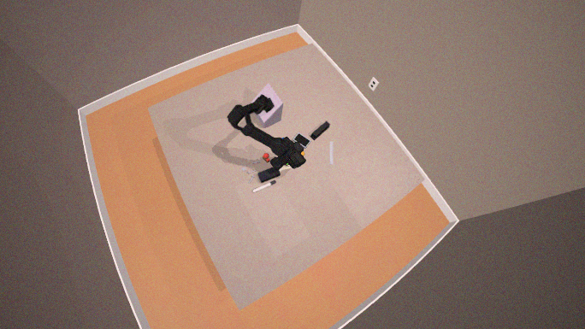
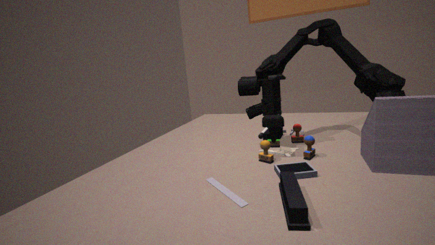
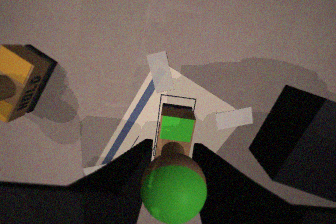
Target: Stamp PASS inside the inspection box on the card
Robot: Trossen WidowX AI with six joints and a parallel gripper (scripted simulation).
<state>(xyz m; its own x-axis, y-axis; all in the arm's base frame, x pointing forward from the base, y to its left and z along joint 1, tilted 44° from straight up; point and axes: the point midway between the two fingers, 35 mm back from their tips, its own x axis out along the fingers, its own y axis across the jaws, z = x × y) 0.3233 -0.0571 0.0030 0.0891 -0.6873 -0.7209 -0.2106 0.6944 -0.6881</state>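
The green-knobbed stamp [image 2: 274,144] [image 3: 174,194] is held upright in my gripper [image 2: 273,138] [image 3: 172,148], whose fingers are shut on it below the knob. In the wrist view its base is over the outlined box [image 3: 178,97] on the card [image 2: 282,151] [image 3: 210,106], and the box's upper end shows beyond the base. Whether the base touches the card, and its underside, I cannot tell. The cream card has a blue stripe and is taped at its corners. The ink pad [image 1: 302,139] [image 2: 296,167] lies open, nearer the exterior camera than the card.
A yellow HOLD stamp [image 2: 266,156] [image 3: 17,75], a blue stamp [image 2: 309,141] and a red stamp [image 1: 266,155] [image 2: 297,128] stand around the card. A black block [image 1: 268,174] [image 3: 300,135], a pen [image 1: 262,186], a stapler [image 1: 320,130] [image 2: 293,198], a ruler [image 1: 331,153] [image 2: 227,192] and a lilac block [image 2: 400,136] are also there.
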